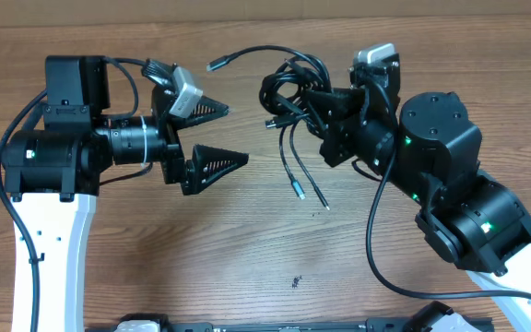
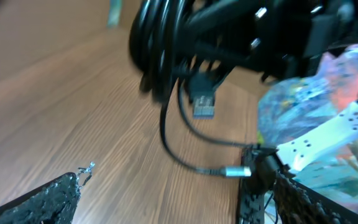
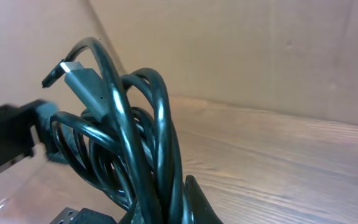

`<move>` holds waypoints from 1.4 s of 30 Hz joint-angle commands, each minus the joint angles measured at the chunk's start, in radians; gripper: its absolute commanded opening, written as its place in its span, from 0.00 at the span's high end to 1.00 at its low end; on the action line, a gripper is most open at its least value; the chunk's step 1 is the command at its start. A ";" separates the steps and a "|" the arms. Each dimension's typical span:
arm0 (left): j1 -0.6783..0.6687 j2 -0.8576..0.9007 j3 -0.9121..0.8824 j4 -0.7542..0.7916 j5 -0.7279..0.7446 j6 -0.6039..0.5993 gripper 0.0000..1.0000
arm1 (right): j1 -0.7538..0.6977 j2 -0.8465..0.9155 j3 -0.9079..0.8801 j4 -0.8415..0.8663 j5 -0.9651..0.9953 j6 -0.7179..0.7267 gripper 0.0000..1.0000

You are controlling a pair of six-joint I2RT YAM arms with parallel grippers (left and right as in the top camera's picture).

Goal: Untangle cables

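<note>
my right claw (image 1: 319, 103) is clamped on the knotted bundle of cables (image 1: 289, 85), near the middle of the tabletop's (image 1: 247, 249) far edge. thin plug ends (image 1: 297, 194) trail from it toward the centre. my left claw (image 1: 237, 134) stands wide apart beside the bundle, holding nothing.

Cables (image 1: 290, 85) bunched in right hand (image 1: 319, 100), ends trailing over bench (image 1: 247, 249); left hand (image 1: 237, 134) sits to their left, just apart.
</note>
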 commanded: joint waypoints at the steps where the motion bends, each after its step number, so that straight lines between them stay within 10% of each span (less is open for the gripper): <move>1: 0.002 -0.015 0.016 0.039 0.148 0.043 0.00 | 0.004 -0.004 0.003 0.010 -0.091 0.018 0.96; 28: -0.070 -0.011 0.016 0.177 0.235 0.035 0.00 | 0.005 0.026 0.003 0.010 -0.417 0.010 0.96; 31: -0.072 -0.011 0.016 0.177 0.214 0.035 0.21 | 0.005 0.026 0.003 0.010 -0.419 -0.006 0.96; 34: -0.072 -0.010 0.016 0.177 0.210 0.035 0.65 | 0.005 0.026 0.003 0.011 -0.425 -0.016 0.96; 37: -0.072 -0.009 0.016 0.177 0.200 0.035 0.81 | 0.005 0.026 0.003 0.011 -0.424 -0.017 0.96; 40: -0.072 -0.008 0.016 0.176 0.187 0.034 0.81 | 0.005 0.026 0.003 0.011 -0.424 -0.035 0.96; 42: -0.072 -0.008 0.016 0.175 0.186 0.032 0.50 | 0.005 0.026 0.003 0.012 -0.423 -0.035 0.96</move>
